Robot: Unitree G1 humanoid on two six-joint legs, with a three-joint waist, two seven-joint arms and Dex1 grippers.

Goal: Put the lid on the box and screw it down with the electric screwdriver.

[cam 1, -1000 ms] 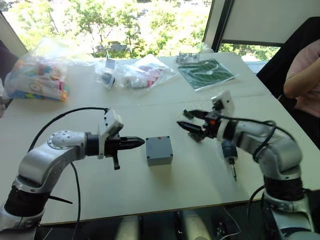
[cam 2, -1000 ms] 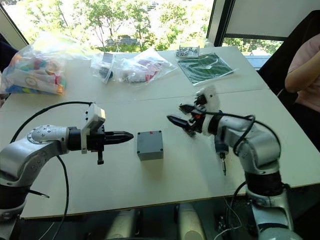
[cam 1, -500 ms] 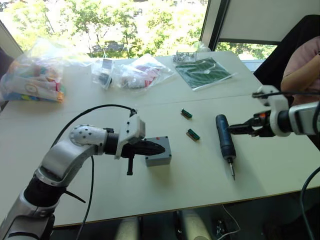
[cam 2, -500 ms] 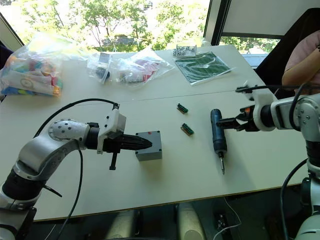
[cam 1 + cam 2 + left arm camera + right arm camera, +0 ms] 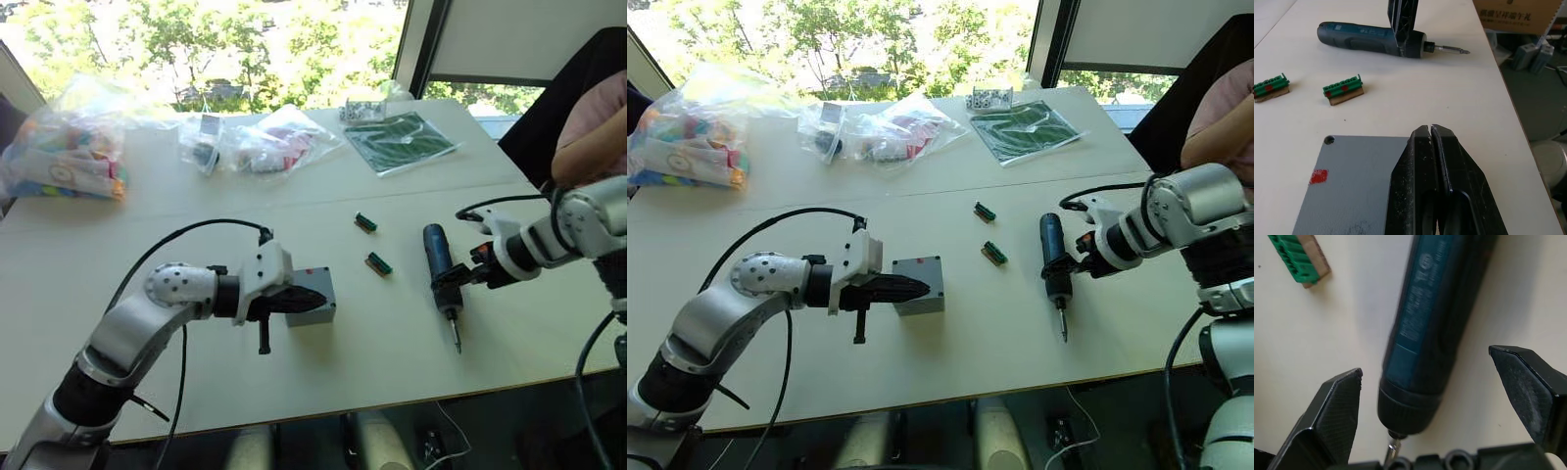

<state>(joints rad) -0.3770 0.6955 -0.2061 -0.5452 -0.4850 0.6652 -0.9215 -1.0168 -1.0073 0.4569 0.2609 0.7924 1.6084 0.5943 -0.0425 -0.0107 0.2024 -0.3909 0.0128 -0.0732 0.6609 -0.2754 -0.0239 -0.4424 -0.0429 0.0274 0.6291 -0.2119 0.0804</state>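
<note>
The grey box [image 5: 318,305] sits mid-table; its flat top [image 5: 1352,186] shows a corner hole and a red mark. I cannot make out the lid as a separate piece. My left gripper [image 5: 1429,129] is shut, and its fingertips lie over the near part of that top. To the right, the dark blue electric screwdriver [image 5: 438,264] lies flat, bit toward the front edge. My right gripper [image 5: 1425,363] is open and straddles the screwdriver's collar end. Its fingers [image 5: 1337,404] stand on either side without touching.
Two green connectors [image 5: 365,223] [image 5: 378,263] lie between box and screwdriver. Plastic bags [image 5: 69,152] [image 5: 274,142] and a green sheet [image 5: 402,142] occupy the far table. A person's arm [image 5: 588,137] is at the right. The front table edge [image 5: 1508,98] is close.
My right gripper swung back in from the right and came down open around the screwdriver. My left gripper, still shut, slid a little further over the box top.
</note>
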